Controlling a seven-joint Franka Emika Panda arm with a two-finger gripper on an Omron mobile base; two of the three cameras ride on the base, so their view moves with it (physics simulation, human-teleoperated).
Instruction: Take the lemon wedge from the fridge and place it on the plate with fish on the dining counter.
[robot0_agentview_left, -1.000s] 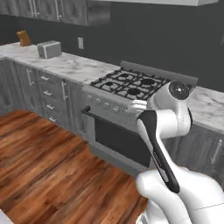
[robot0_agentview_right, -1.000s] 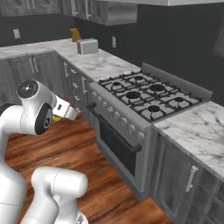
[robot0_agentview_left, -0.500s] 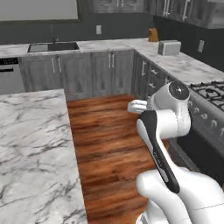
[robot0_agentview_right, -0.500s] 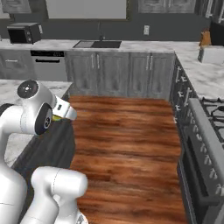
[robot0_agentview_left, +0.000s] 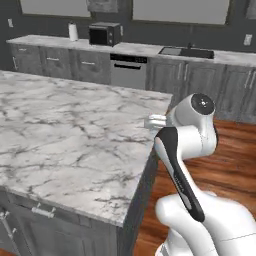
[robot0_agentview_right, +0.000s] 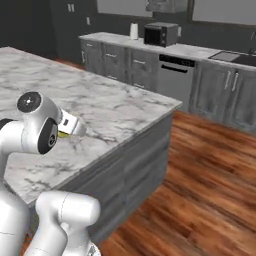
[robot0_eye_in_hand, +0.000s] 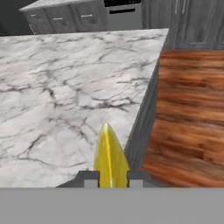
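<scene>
The lemon wedge (robot0_eye_in_hand: 109, 155) is a yellow sliver standing upright between my fingertips, and my gripper (robot0_eye_in_hand: 111, 176) is shut on it. A bit of the yellow wedge (robot0_agentview_right: 63, 134) also peeks out under the hand in the right base view. My gripper (robot0_agentview_left: 154, 121) hangs by the near right corner of the dining counter (robot0_agentview_left: 75, 135), a wide white marble slab (robot0_eye_in_hand: 65, 87) with grey veins. The fridge and the plate with fish are out of view.
Grey cabinets run along the back wall with a black microwave (robot0_agentview_left: 104, 33), a paper towel roll (robot0_agentview_left: 73, 31), a dishwasher (robot0_agentview_left: 129, 71) and a sink (robot0_agentview_left: 187, 51). Wood floor (robot0_eye_in_hand: 188, 109) lies to the right of the counter's edge.
The whole picture has swung: the base has turned from the stove, past the corner cabinets, to face the marble counter. The arm's pose is unchanged and the wedge stays between the fingers.
</scene>
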